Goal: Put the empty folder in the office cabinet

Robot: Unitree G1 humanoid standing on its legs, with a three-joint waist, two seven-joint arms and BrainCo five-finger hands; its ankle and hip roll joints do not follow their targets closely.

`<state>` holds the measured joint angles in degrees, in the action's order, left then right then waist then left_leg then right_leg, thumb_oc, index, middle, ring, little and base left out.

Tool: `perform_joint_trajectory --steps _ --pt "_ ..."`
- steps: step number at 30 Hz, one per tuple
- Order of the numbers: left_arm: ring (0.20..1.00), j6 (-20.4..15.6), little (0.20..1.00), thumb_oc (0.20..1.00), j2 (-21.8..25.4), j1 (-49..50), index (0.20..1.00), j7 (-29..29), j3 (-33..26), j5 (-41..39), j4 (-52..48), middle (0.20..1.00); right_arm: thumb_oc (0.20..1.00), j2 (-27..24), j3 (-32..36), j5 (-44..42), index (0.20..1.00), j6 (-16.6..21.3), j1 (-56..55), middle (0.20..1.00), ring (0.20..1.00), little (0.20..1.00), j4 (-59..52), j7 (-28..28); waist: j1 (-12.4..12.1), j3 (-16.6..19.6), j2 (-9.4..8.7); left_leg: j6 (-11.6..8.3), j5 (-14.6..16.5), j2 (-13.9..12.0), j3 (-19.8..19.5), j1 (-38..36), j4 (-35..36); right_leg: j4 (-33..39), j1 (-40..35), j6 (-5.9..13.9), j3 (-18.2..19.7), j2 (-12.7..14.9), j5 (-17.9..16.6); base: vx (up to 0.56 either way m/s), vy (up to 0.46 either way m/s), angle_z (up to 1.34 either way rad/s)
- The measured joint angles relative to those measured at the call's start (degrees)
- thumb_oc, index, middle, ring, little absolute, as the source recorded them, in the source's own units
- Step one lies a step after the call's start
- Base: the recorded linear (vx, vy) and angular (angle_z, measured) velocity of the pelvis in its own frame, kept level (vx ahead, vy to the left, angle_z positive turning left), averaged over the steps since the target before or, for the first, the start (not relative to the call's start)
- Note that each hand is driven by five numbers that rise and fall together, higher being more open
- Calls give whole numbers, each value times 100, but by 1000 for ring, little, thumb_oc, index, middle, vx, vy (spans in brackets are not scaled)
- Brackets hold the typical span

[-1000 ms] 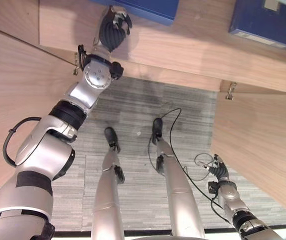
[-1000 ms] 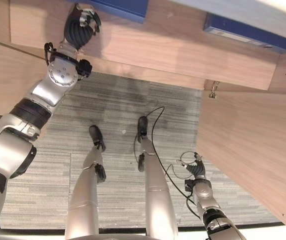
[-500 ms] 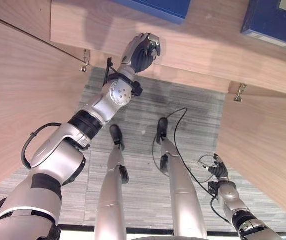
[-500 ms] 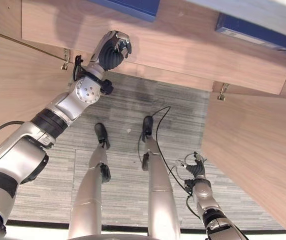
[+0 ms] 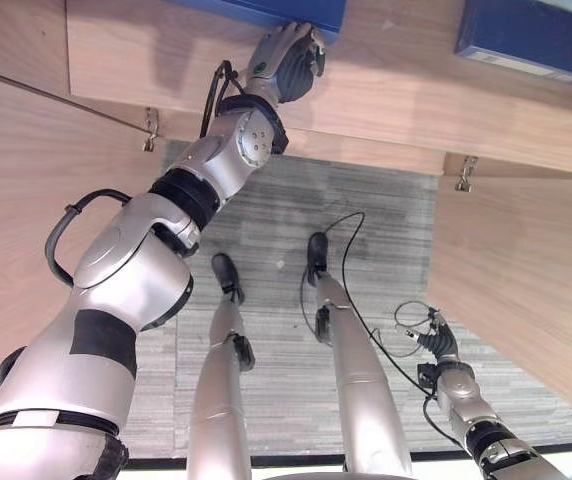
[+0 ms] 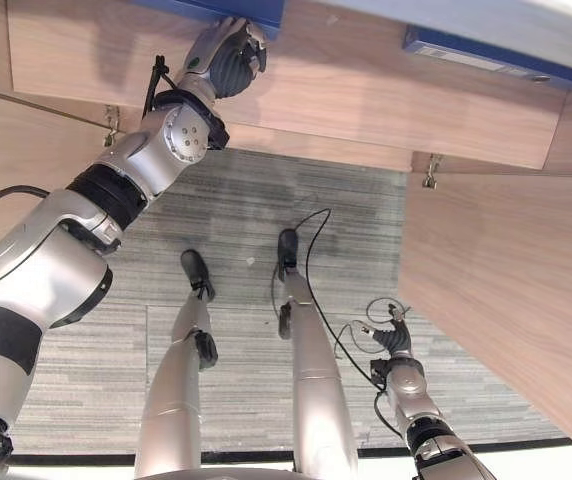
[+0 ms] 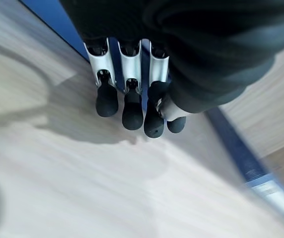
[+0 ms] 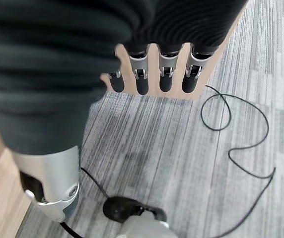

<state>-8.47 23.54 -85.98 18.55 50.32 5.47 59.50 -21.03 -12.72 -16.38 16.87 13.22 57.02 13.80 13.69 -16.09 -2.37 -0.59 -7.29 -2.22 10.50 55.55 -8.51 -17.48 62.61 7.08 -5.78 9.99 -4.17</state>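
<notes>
The L hand (image 5: 288,62) is up at the cabinet shelf (image 5: 396,90), w/ its fingers (image 7: 127,94) curled in and close together, dark tips pointing down onto the wood; it grasps nothing. The tips are at the near edge of the blue folder (image 5: 296,12), which lies flat on the shelf, at the top of the head views. If the tips really touch the folder edge, I cannot tell for sure; in the wrist view they look just at it. A second blue folder (image 5: 531,40) lies further to the right on the same shelf, well apart. The two cabinet doors (image 5: 526,290) stand open at both sides. The R hand (image 5: 436,340) hangs low over the grey carpet (image 5: 266,200), fingers relaxed and straight, holding nothing.

Judgement: the folder seems already inside, so the step now is prob. the last push to seat it. To do it well: keep the fingers curled in and together, press on the middle of the edge, not a corner, so the folder goes straight and does not turn. Push slow, then pull the hand straight back w/o catching the edge and dragging the folder out again. Mind the L door hinge (image 5: 152,128) near the forearm.
</notes>
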Motion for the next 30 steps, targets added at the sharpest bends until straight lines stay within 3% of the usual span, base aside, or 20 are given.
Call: perform_joint_trajectory --steps 9,30 --pt "200 -27 200 200 451 -132 200 -184 -109 -275 373 200 1000 -49 7 -59 1000 24 2 1000 1000 1000 195 -3 173 93 10 41 188 -53 174 144 -299 20 107 31 205 -60 -69 20 21 -8" --pt "200 -136 200 200 447 -259 200 -502 -336 -1183 581 200 1000 -46 9 -286 1000 39 6 1000 1000 1000 207 -1 257 460 2 125 519 -134 248 876 -986 523 324 58 277 -96 -401 10 7 -2"
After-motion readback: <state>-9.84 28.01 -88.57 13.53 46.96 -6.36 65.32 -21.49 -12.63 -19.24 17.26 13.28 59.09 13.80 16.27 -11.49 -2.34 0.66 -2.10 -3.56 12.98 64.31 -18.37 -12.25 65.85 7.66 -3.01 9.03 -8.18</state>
